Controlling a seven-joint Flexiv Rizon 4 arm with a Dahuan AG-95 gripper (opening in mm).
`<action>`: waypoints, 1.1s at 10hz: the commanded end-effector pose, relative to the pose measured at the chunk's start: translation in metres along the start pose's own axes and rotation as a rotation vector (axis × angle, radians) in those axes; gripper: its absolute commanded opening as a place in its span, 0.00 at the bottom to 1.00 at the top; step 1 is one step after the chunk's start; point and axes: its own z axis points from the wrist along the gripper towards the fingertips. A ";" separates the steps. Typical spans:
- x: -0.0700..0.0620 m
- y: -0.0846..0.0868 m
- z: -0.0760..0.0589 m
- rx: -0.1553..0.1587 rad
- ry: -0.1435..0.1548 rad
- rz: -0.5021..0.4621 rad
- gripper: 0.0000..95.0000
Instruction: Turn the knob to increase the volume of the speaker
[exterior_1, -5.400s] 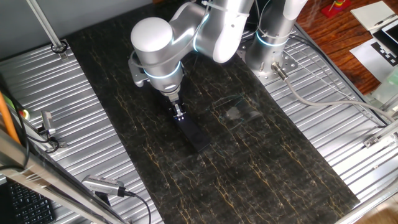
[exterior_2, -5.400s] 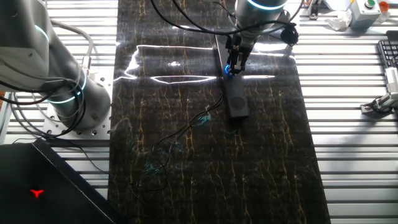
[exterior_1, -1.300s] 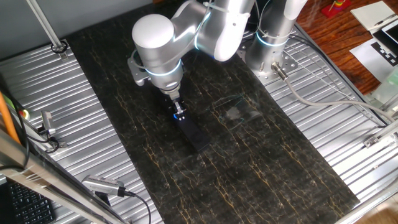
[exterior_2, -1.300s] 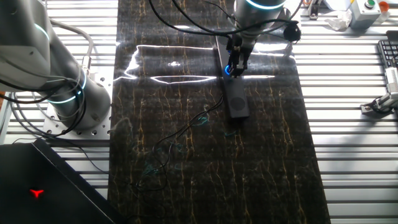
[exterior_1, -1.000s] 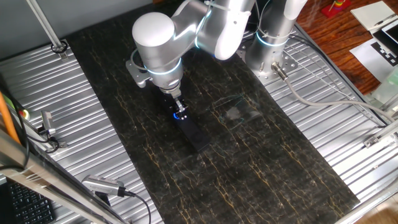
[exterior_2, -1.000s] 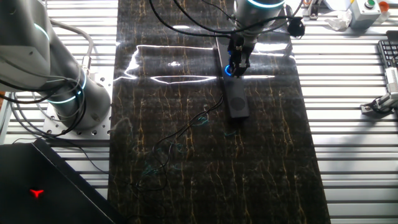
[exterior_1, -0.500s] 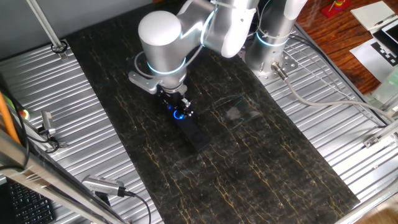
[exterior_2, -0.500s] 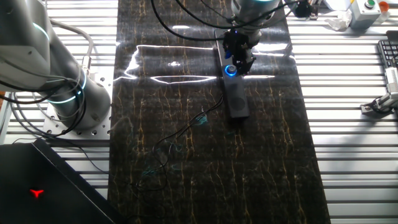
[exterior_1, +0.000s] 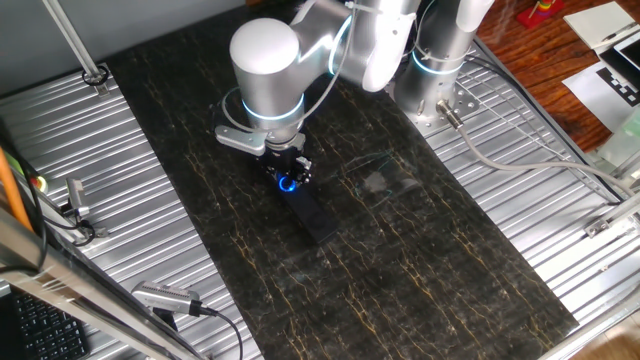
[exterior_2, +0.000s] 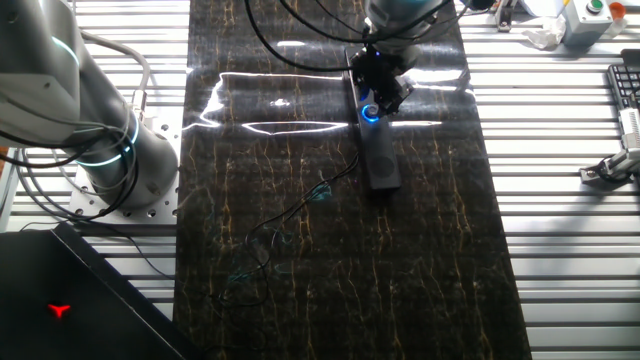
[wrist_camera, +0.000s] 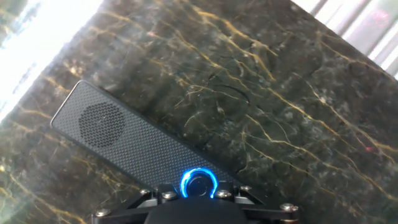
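The speaker (exterior_1: 314, 216) is a slim black bar lying on the dark marble mat; it also shows in the other fixed view (exterior_2: 378, 158) and the hand view (wrist_camera: 124, 140). The knob (wrist_camera: 198, 184) glows with a blue ring near the speaker's middle, and shows in both fixed views (exterior_1: 288, 182) (exterior_2: 371, 112). My gripper (wrist_camera: 199, 191) stands straight over the knob, its fingers (wrist_camera: 163, 194) close on either side of it, not holding the knob. In the fixed views the gripper (exterior_1: 291, 172) (exterior_2: 381, 92) partly hides the knob's far side.
A thin black cable (exterior_2: 300, 208) runs from the speaker across the mat. A second arm's base (exterior_2: 100, 135) stands on the slatted metal table at the left. A faint clear patch (exterior_1: 376, 180) lies right of the speaker. My arm's base (exterior_1: 432, 70) is behind.
My wrist has turned about the knob while staying over it; the hand's flange has swung round. The blue ring shows more plainly now. The speaker has not shifted.
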 end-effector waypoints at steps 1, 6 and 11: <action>0.001 0.002 0.004 0.000 -0.001 -0.006 0.40; 0.003 0.002 0.006 0.007 -0.006 -0.012 0.40; 0.004 0.000 0.008 0.006 -0.010 -0.010 0.40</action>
